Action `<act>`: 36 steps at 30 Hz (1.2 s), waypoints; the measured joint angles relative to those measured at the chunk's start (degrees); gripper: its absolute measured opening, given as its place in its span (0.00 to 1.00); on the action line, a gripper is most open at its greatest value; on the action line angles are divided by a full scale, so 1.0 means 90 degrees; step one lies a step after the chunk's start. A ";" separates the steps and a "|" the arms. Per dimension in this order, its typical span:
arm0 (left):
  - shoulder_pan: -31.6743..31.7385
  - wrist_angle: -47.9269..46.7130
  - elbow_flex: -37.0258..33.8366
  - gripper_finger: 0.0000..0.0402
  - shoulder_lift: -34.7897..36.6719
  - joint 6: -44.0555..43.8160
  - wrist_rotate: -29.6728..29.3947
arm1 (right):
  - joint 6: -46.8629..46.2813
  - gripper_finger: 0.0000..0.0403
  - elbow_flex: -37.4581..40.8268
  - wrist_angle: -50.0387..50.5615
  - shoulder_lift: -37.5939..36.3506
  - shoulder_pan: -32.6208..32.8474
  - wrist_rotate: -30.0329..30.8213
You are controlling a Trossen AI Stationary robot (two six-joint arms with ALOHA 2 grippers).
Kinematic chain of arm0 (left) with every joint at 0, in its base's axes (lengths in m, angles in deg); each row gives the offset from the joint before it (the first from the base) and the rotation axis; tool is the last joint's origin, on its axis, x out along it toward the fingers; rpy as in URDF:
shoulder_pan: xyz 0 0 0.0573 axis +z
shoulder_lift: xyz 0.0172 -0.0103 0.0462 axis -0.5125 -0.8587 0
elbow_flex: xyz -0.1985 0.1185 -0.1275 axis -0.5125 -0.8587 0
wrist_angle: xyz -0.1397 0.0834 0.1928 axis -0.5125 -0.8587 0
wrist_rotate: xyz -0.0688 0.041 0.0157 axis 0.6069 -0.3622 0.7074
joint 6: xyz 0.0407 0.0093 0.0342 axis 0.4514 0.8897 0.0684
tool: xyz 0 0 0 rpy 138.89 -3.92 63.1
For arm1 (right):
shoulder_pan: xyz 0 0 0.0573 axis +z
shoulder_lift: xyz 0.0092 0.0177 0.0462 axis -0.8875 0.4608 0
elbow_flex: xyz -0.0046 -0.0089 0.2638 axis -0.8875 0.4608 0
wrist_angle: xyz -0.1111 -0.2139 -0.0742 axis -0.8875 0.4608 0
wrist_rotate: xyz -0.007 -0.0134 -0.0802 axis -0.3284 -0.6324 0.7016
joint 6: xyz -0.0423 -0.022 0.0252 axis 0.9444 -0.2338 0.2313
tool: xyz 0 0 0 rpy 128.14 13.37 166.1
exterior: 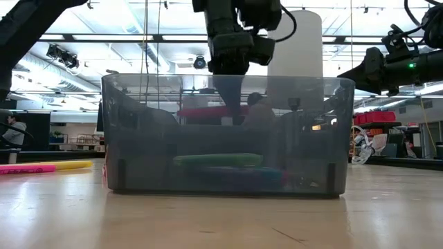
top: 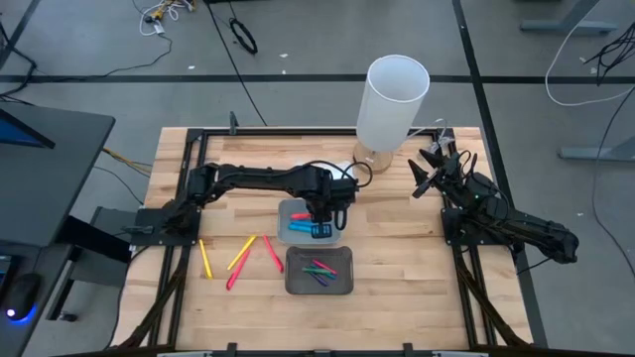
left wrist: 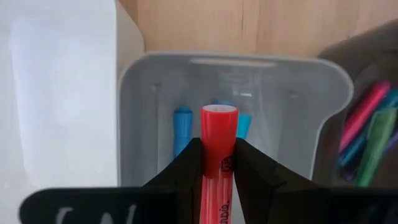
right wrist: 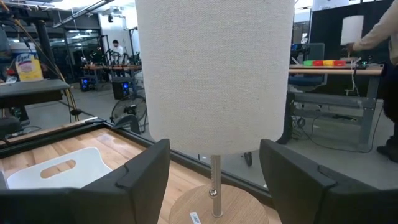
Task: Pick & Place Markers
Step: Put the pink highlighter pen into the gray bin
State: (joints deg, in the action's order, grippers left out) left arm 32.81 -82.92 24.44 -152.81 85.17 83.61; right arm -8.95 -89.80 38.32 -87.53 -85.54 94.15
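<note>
I see my left claw (left wrist: 217,163) pinching a red marker (left wrist: 217,134) with a flat, pale-rimmed end, over the grey tray (left wrist: 323,99) holding blue markers (left wrist: 182,127). Farther off, my right claw (right wrist: 214,171) stands wide before the lamp (right wrist: 214,74).

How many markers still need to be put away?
Some are done: blue ones lie in the white tray, several in the dark tray. The left tool holds a red marker over the white tray. About five markers remain on the table.
</note>
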 joint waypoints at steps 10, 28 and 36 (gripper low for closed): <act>0.0009 0.0720 -0.0833 0.18 0.0010 0.0076 0.0170 | -0.0001 0.62 0.0000 0.0000 -0.0002 0.0000 0.0000; 0.0058 0.1617 -0.1672 0.18 0.0008 0.0701 -0.0232 | -0.0001 0.62 0.0000 -0.0001 -0.0002 0.0000 0.0001; 0.0095 0.1775 -0.1668 0.18 0.0008 0.0703 -0.0051 | -0.0001 0.62 0.0000 -0.0002 0.0000 0.0000 0.0000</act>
State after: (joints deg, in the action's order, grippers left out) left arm 33.66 -66.94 9.43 -152.74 91.50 83.15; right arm -8.96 -89.80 38.30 -87.53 -85.54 94.15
